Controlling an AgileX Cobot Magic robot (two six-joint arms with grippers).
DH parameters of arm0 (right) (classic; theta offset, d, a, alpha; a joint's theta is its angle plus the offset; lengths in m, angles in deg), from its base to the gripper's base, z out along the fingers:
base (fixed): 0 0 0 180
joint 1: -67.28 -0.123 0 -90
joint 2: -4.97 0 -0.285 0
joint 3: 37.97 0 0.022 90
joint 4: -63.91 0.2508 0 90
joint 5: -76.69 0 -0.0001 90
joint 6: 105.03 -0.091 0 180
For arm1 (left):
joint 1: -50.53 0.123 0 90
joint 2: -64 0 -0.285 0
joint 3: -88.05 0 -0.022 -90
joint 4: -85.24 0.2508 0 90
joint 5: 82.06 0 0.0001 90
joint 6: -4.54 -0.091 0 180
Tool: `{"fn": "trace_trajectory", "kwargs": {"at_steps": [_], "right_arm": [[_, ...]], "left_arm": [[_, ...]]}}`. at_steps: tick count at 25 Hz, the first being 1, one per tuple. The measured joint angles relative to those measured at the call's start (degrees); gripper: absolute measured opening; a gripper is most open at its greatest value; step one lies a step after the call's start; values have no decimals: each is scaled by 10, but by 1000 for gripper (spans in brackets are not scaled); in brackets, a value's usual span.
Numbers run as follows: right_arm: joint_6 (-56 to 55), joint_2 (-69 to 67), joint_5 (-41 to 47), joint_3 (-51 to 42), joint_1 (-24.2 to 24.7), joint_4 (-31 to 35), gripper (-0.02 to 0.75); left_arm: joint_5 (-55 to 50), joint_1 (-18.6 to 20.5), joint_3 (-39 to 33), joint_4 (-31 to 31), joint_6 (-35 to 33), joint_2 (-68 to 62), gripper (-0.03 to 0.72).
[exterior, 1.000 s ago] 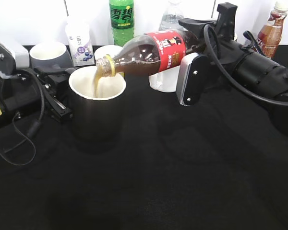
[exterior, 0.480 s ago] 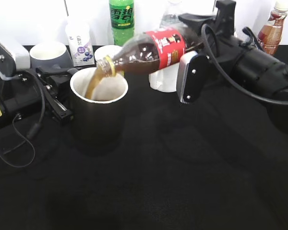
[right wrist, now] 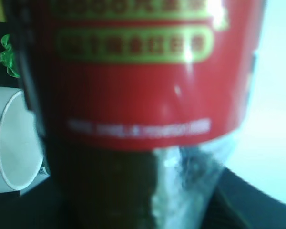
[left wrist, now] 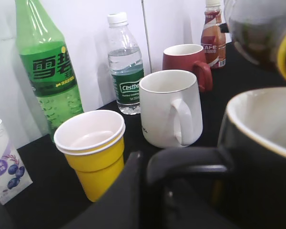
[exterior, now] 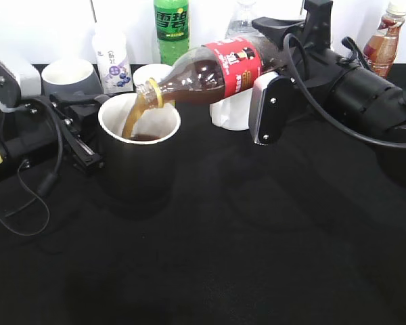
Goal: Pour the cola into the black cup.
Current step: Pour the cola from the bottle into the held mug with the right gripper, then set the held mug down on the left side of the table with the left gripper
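The cola bottle, uncapped, with its red label, lies tilted with its mouth over the black cup. Brown cola streams into the cup, and a pool shows at its bottom. My right gripper grips the bottle's lower body; the bottle fills the right wrist view. My left gripper is shut on the cup's black loop handle. The cup's rim shows at the right of the left wrist view, with the bottle's neck above it.
Behind the cup stand a yellow paper cup, a white mug, a red mug, a green soda bottle, a water bottle, a grey mug, a small milk bottle and a coffee bottle.
The bottle has stayed tilted over the cup, rising slightly. Cola keeps flowing and now pools at the cup's bottom. The left gripper holds still.
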Motion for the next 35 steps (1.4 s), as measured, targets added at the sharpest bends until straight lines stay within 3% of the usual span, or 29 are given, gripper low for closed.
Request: {"fn": "trace_trajectory", "kwargs": {"at_steps": [7, 16, 19, 22, 25, 29, 35], "right_arm": [[-9, 0, 0, 0, 0, 1, 387], [-213, 0, 2, -7, 0, 6, 387], [-442, 0, -1, -27, 0, 6, 387], [-733, 0, -3, -30, 0, 6, 387], [-832, 0, -3, -30, 0, 28, 387], [-843, 0, -3, -30, 22, 95, 387], [-868, 22, 4, -30, 161, 79, 387]], "left_arm": [[0, 0, 0, -12, 0, 0, 33], [0, 0, 0, -18, -3, 0, 33], [0, 0, 0, -25, -3, 0, 33], [4, 0, 0, -88, -6, 0, 33], [18, 1, 0, -161, -27, 0, 33], [25, 62, 0, -189, -42, 21, 33], [3, 249, 17, -196, -43, 51, 33]]}}
